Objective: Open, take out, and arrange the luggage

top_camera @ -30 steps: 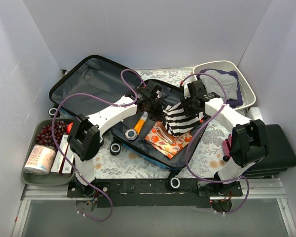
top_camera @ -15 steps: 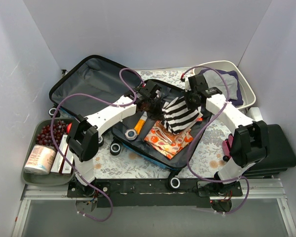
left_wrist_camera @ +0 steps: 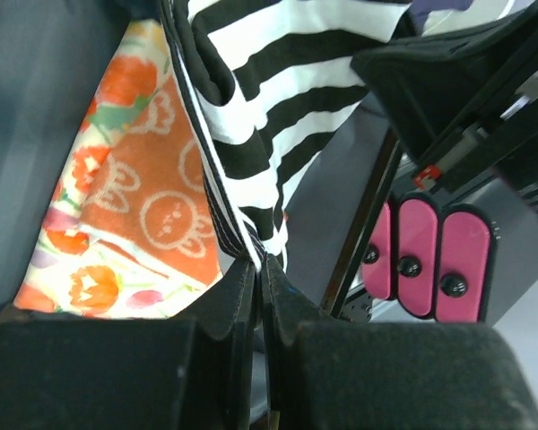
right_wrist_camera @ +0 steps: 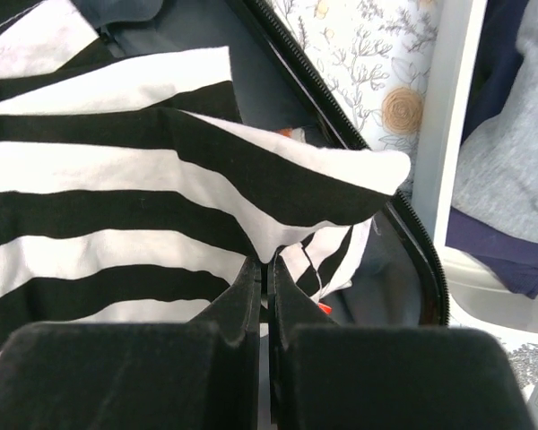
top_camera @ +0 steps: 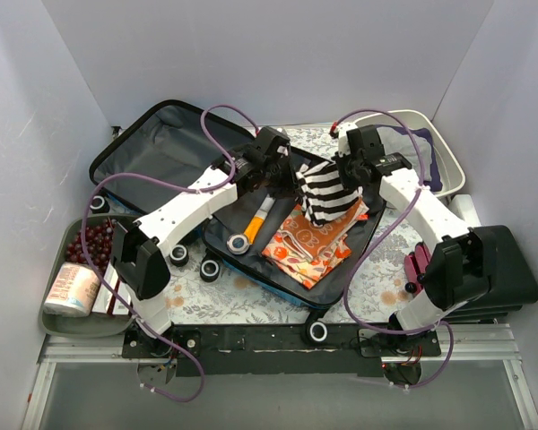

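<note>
The luggage lies open on the table, its grey-lined lid thrown back to the left. Above its right half hangs a black-and-white striped cloth, stretched between both arms. My left gripper is shut on the cloth's left edge. My right gripper is shut on its right edge. Under the cloth, inside the case, lie an orange patterned cloth and an orange-handled tool.
A white tub with grey and navy clothes stands at the back right. A flat black case lies at the right. A grey tray at the left holds grapes, a roll and boxes.
My right gripper has closed on the striped cloth's right edge. Both arms have lifted the cloth and carried it toward the back, spreading it between them.
</note>
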{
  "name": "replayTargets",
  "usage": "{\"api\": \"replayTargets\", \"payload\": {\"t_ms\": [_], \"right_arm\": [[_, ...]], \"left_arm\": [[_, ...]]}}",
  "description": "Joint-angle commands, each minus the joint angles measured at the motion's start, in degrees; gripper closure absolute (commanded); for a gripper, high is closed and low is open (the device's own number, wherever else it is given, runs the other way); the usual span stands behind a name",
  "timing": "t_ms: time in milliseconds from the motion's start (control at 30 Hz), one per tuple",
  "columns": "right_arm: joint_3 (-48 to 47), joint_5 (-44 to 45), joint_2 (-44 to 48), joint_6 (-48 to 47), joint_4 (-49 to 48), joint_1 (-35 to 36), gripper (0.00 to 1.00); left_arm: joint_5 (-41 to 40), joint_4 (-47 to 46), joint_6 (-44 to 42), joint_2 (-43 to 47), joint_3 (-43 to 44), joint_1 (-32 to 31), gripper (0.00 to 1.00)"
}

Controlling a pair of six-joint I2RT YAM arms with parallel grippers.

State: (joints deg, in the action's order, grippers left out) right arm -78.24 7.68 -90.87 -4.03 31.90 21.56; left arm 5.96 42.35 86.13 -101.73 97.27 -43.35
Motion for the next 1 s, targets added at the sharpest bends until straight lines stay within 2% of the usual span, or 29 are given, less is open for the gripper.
{"api": "replayTargets", "payload": {"t_ms": [0, 200, 333, 433, 500, 533, 600, 667, 700, 733, 767, 800, 833, 967], "right_arm": [[-2.6, 1.7, 6.0, -2.8, -5.7, 0.3, 0.99], [-1.9, 7.6, 8.7, -4.5, -9.5, 0.4, 0.99], [-3.0, 17.0, 6.9, -5.8, -10.9, 0.4, 0.99], [-1.1, 24.3, 5.5, -7.5, -15.5, 0.5, 0.99], [2.2, 28.2, 5.4, -9.0, -21.4, 0.5, 0.99], [3.8, 33.3, 5.8, -10.8, -24.6, 0.5, 0.99], [7.4, 37.2, 6.3, -14.1, -37.3, 0.6, 0.99], [11.6, 41.8, 5.5, -21.6, -46.4, 0.7, 0.99], [12.6, 44.1, 4.9, -24.9, -54.9, 0.8, 0.99], [15.1, 48.4, 3.4, -32.5, -60.7, 0.9, 0.99], [16.4, 49.5, 3.0, -36.6, -66.0, 0.9, 0.99], [17.7, 50.3, 2.5, -40.3, -75.5, 0.9, 0.99], [18.6, 50.5, 2.2, -44.0, -77.3, 0.9, 0.99], [18.7, 48.7, 1.5, -45.8, -80.2, 0.9, 0.99]], "left_arm": [[-2.2, 0.4, -1.7, 0.5, 5.3, -0.1, 1.00], [-3.0, -1.1, -1.8, -1.8, 7.6, -0.2, 1.00], [-5.2, -3.7, -2.1, -5.7, 10.3, -0.1, 1.00], [-7.5, -6.3, -3.1, -8.6, 12.6, 0.0, 1.00], [-7.4, -8.6, -3.7, -11.5, 14.2, 0.0, 1.00], [-7.4, -9.4, -4.8, -12.4, 14.7, 0.0, 1.00], [-7.0, -12.2, -5.6, -15.2, 15.9, 0.2, 1.00], [-7.5, -13.3, -6.6, -17.3, 18.9, 0.2, 1.00], [-7.3, -14.6, -6.8, -19.2, 19.9, 0.2, 1.00], [-7.0, -15.2, -7.0, -20.4, 21.8, 0.3, 1.00], [-6.2, -15.9, -7.1, -21.3, 22.8, 0.2, 1.00], [-6.0, -17.1, -7.2, -23.3, 23.7, 0.2, 1.00], [-6.0, -18.0, -7.1, -24.2, 25.2, 0.2, 1.00], [-2.1, -22.8, -6.5, -28.1, 28.2, 0.3, 1.00]]}}
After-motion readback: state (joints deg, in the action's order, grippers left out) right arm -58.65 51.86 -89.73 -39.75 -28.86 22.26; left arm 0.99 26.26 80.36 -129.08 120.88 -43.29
